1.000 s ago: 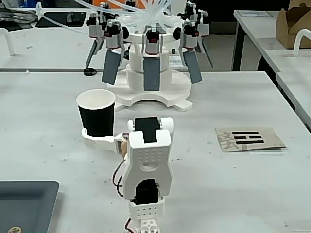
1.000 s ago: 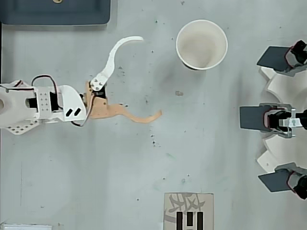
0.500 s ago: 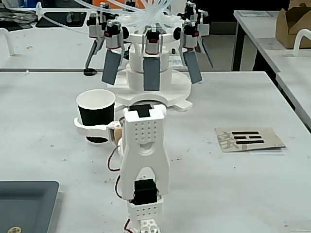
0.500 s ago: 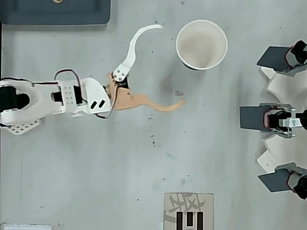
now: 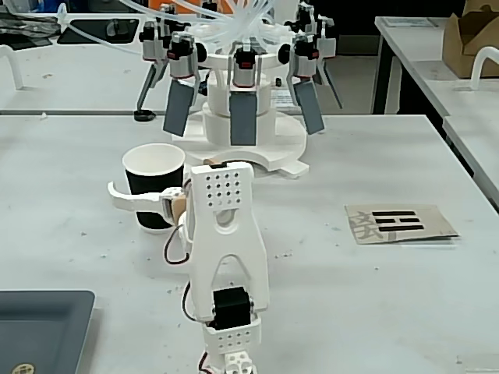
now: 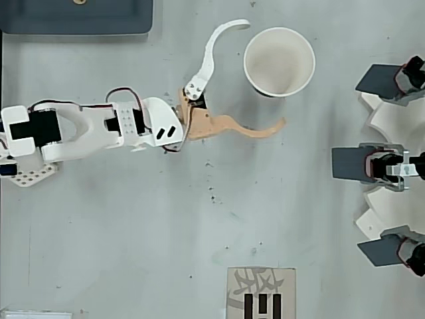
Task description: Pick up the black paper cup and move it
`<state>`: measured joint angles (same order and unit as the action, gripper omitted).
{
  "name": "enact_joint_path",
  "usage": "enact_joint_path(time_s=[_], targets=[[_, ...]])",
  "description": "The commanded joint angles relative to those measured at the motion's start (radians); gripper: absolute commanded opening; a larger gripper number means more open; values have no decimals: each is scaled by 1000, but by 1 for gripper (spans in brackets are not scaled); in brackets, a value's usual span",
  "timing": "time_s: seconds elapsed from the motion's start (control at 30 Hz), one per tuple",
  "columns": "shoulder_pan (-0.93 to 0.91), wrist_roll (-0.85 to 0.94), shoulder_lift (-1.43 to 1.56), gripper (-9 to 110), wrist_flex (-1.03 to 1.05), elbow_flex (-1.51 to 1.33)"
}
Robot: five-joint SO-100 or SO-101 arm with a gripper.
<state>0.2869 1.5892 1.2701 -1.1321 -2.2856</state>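
The black paper cup (image 6: 279,61) stands upright on the grey surface (image 6: 199,252) at about 1 o'clock in the overhead view, its white inside facing the camera and its black wall hidden from above; the fixed view shows the matte wall (image 5: 154,195), partly crossed by a white jaw. The gripper (image 6: 265,74) spreads its jaws wide and holds nothing: the white finger (image 6: 212,50) curls toward the cup's 9 o'clock side and the tan finger (image 6: 246,128) reaches past its 6 o'clock side, the tips near the rim; whether either touches it cannot be told. In the fixed view the white arm (image 5: 224,257) blocks the tan finger almost entirely. A brown card (image 6: 261,292) at 6 o'clock is cut off by the overhead frame's edge; its black bars and a grey character show in the fixed view (image 5: 399,222) but cannot be read. A dark tray (image 6: 76,16) is clipped at 11 o'clock, and a white stand with grey paddles (image 6: 388,164) runs off the frame at 3 o'clock.
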Motion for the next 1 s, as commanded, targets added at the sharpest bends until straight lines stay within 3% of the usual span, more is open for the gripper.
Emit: enact_joint_path(time_s=[0.0, 0.97], targets=[[18, 6, -9, 50, -26, 81], [87, -6, -264, 48, -3, 377]])
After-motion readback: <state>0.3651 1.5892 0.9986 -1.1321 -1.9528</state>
